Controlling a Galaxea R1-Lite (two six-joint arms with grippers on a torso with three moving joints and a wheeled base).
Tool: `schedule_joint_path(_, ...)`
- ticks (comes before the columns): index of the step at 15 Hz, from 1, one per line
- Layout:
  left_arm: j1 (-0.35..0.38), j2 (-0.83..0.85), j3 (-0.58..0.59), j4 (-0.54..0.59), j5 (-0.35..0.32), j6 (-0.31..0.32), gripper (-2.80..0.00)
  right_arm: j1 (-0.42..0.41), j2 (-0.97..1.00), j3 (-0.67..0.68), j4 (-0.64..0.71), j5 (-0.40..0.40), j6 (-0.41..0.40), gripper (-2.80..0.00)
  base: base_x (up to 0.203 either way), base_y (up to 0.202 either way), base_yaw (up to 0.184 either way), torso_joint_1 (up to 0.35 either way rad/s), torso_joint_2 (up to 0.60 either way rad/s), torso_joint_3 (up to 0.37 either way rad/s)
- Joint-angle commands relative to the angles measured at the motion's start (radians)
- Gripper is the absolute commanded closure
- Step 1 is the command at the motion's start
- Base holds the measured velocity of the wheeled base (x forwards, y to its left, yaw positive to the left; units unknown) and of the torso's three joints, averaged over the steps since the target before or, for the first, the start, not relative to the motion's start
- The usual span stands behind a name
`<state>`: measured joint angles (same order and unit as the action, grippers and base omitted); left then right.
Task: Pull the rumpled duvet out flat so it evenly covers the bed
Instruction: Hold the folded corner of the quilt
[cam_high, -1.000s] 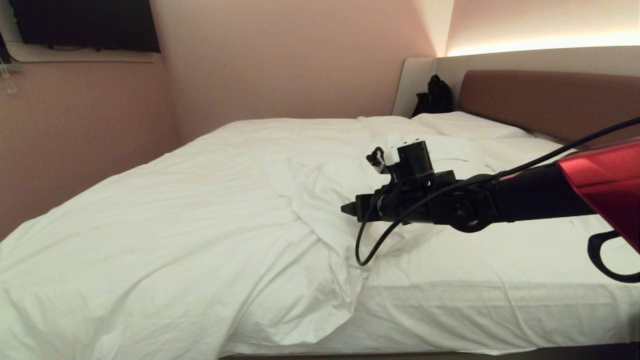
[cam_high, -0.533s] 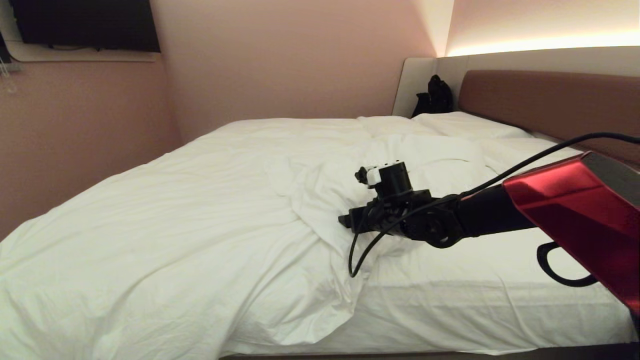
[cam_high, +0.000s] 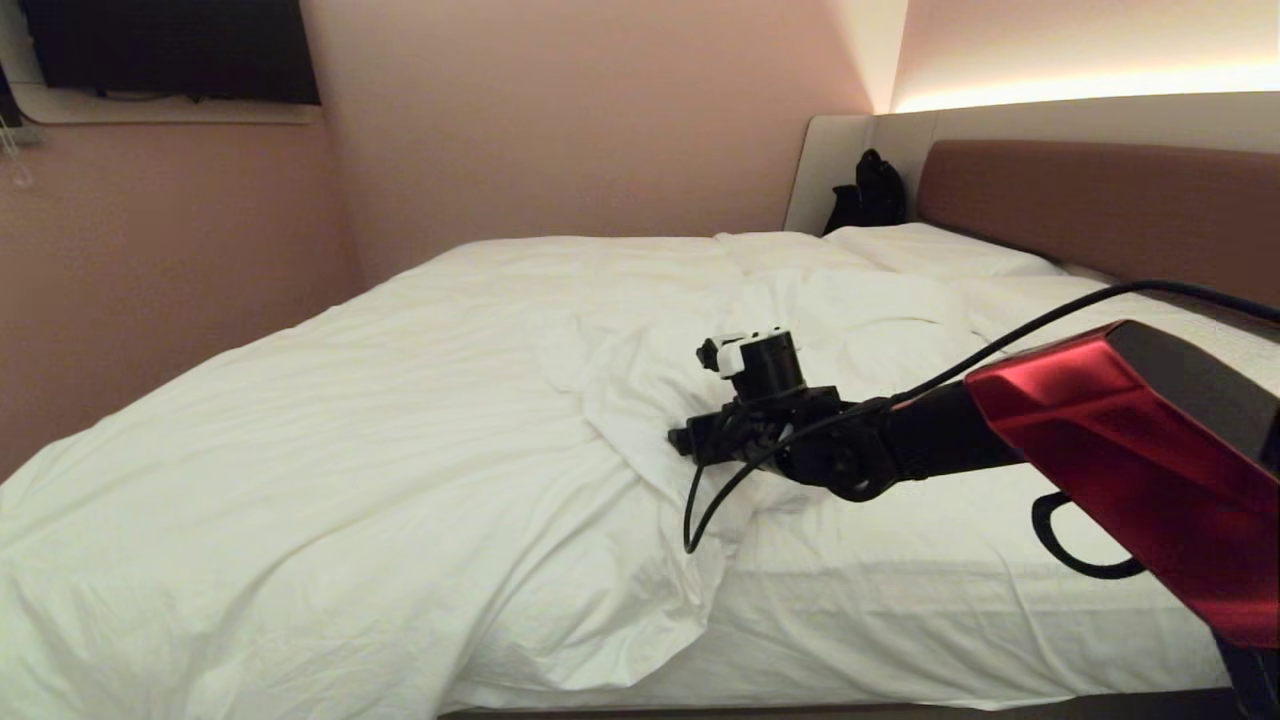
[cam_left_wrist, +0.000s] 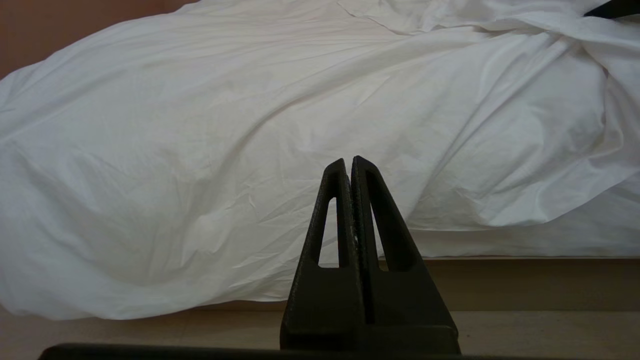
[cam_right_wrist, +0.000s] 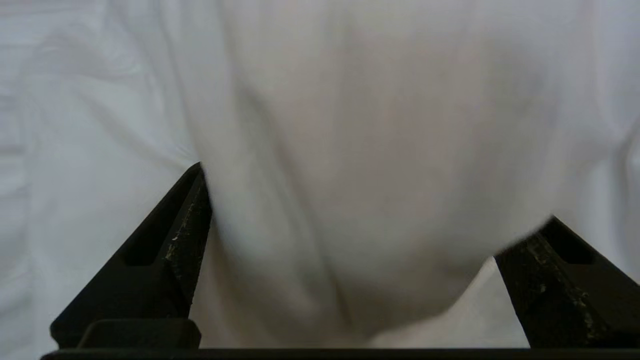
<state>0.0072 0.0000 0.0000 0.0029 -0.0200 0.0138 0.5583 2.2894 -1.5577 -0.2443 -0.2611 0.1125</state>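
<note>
Right gripper (cam_high: 690, 440) lower and further left in head view than second ago, now down at bunched fold of duvet (cam_high: 640, 400) mid-frame. Red forearm shell (cam_high: 1120, 450) swung in from right edge, fills more of lower right. Cable loop shifted left.

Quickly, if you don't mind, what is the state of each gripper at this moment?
Left gripper: shut, holding nothing, parked low beside the bed.
Right gripper: open, with a fold of the duvet between its fingers, not clamped.
</note>
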Motion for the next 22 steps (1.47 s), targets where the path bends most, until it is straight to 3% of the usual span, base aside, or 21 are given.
schedule_joint_path(1,0.0,0.0,0.0,0.0,0.0,0.0,0.0,-0.023,0.091,-0.064,0.003,-0.001,-0.001,-2.8,0.0,0.0,0.0,0.0,0.0,0.0)
schedule_joint_path(6,0.0,0.0,0.0,0.0,0.0,0.0,0.0,-0.046,0.18,-0.135,0.029,-0.001,0.0,-2.8,0.0,0.0,0.0,0.0,0.0,0.0)
schedule_joint_path(7,0.0,0.001,0.0,0.0,0.0,0.0,0.0,-0.054,0.185,-0.14,0.029,-0.001,0.001,-1.74,0.0,0.0,0.0,0.0,0.0,0.0)
schedule_joint_path(8,0.0,0.0,0.0,0.0,0.0,0.0,0.0,-0.054,0.185,-0.14,0.029,-0.001,0.003,0.0,0.0,0.0,0.0,0.0,0.0,0.0)
schedule_joint_path(22,0.0,0.0,0.0,0.0,0.0,0.0,0.0,-0.054,0.069,-0.077,0.027,-0.003,0.01,0.0,0.0,0.0,0.0,0.0,0.0,0.0)
